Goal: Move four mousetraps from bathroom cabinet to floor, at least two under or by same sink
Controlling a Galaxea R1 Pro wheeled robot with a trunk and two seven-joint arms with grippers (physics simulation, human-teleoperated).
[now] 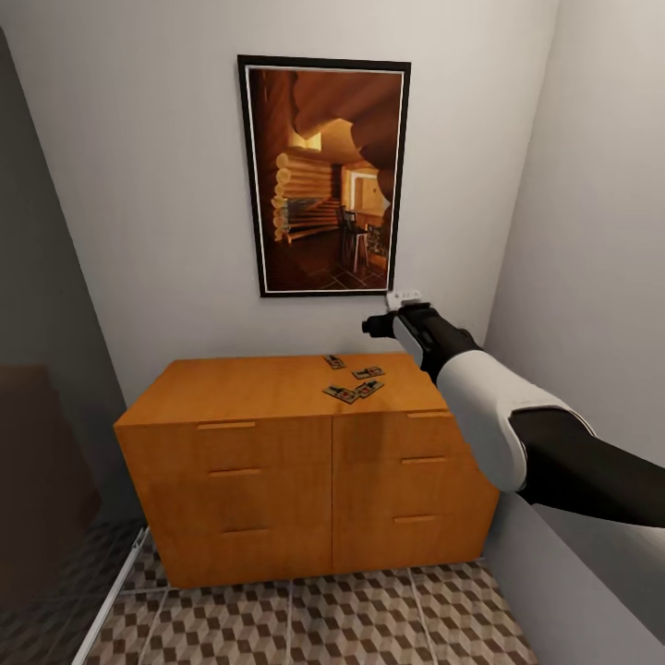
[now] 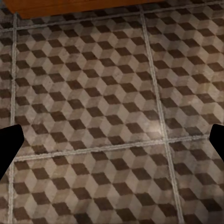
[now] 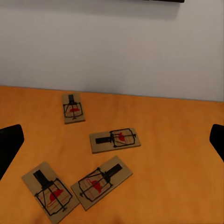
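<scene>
All four mousetraps (image 3: 95, 154) lie flat on the cabinet (image 1: 259, 388) top, just right of its middle, none yet on the bathroom floor (image 2: 102, 121). One sits nearest the back edge by the wall; another lies just in front of it; the last two sit closest to the front edge, so close to each other that I cannot tell whether they touch or overlap at a corner.

My right pincer (image 1: 377, 325) hangs above that area, over the traps and not touching them. In its wrist view my finger pads (image 3: 9, 142) stand wide apart at the frame edges, so it is spread and empty. My left pincer (image 2: 112, 142) points down at the tiles in front of the cabinet base, likewise spread with nothing between its fingers.

What worries me: the boards are thin and lie flush on the wood, so my fingers may scrape the top and slide a trap instead of lifting it. Going for the front pair, I could nudge its neighbour or pinch both at once. A shoved trap could also skid off the front edge, which is near.

I can read no brand, label or writing on the traps, only a red patch on each. The framed picture (image 1: 323, 175) on the wall carries no legible text.
</scene>
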